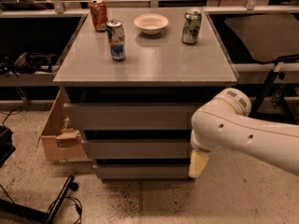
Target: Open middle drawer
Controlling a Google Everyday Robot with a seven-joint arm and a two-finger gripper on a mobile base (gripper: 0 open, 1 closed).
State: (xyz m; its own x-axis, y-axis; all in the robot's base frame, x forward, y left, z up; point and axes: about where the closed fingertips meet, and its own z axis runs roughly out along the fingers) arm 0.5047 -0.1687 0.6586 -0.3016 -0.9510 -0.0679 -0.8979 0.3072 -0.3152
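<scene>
White arm bends in from the right, gripper (pixel 198 164) pointing down near the middle drawer's (pixel 135 149) right end; I cannot tell the jaws' state.

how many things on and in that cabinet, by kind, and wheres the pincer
cans: 3 (red can, blue can, green can)
bowls: 1 (bowl)
drawers: 3 (top drawer, middle drawer, bottom drawer)
total: 7
The pincer hangs low in front of the right end of the two lower drawers.
</scene>
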